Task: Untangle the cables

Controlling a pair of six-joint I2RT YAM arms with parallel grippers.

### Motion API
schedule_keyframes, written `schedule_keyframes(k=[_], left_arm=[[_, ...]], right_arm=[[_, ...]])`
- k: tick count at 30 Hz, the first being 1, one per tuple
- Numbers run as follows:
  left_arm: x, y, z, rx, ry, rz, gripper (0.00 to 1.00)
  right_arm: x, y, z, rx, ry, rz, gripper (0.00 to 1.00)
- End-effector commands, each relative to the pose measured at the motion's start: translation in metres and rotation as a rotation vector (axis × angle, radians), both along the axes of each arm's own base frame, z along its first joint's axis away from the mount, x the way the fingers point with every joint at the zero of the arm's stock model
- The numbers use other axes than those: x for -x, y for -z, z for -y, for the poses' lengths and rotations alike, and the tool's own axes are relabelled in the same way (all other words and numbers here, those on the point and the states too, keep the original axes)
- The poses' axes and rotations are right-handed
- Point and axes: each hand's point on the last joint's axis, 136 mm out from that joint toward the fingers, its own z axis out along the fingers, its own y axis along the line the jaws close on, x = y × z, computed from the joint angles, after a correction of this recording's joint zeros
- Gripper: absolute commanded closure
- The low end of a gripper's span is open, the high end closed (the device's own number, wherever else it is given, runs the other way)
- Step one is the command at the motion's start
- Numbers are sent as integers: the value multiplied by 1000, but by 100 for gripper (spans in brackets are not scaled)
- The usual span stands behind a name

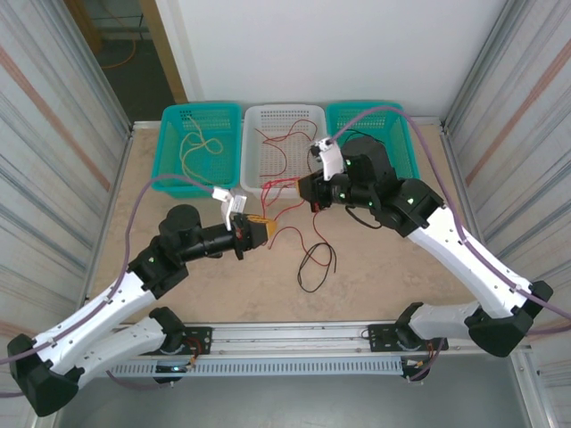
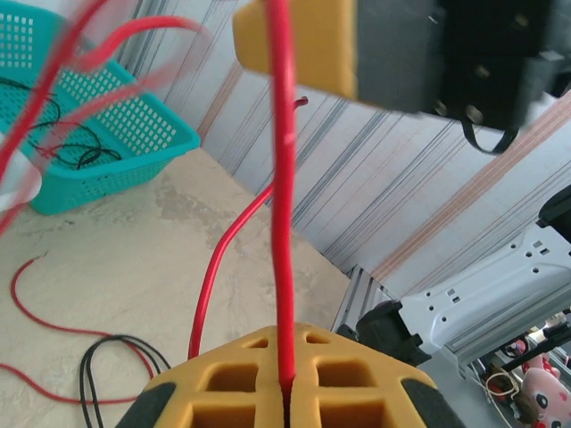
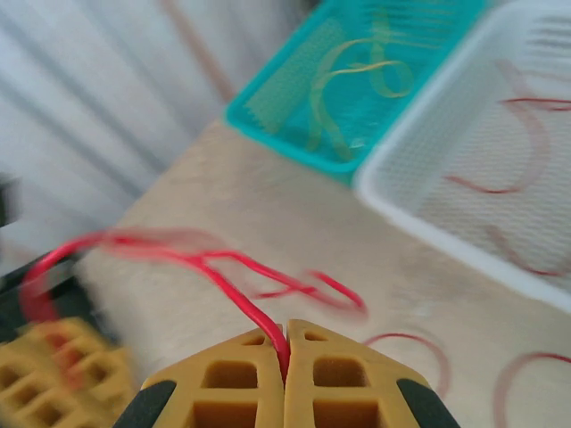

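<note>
three baskets (image 1: 284, 108) lining the far edge, red cable (image 2: 284, 223) strung across mid-table, black cable (image 2: 82, 379) looped beneath, bare tabletop (image 1: 393, 267) front-right

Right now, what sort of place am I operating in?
Probably a lab or workshop robot cell, not a home: a beige table walled by striped panels, with an aluminium rail along the near edge.

desk (image 1: 384, 276): beige, marbled | far edge of desk: three mesh baskets in a row, touching side by side, left teal basket (image 1: 171, 143), white basket (image 1: 254, 134) between, right teal basket (image 1: 339, 116) | near edge: aluminium rail (image 1: 294, 332) | sides: whitish panels with grey and brown stripes | back: plain white wall (image 1: 339, 45)
</note>
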Motion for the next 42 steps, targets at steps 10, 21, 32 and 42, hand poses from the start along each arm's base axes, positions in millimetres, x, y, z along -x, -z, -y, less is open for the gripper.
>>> schedule_keyframes(k=[10,21,32,42], left_arm=[[-13,20,-64,-25,-322,-76,100],[-59,70,-138,-171,-714,-353,100],[-121,-1,-91,-29,-612,-218,100],[-202,-122,-55,67,-521,-38,100]], right_arm=[[-85,49,206,2,804,-159,100],[-82,42,208,-112,785,-186,100],[-78,4,121,-94,508,-135,56],[-51,-11,142,-81,542,-85,43]])
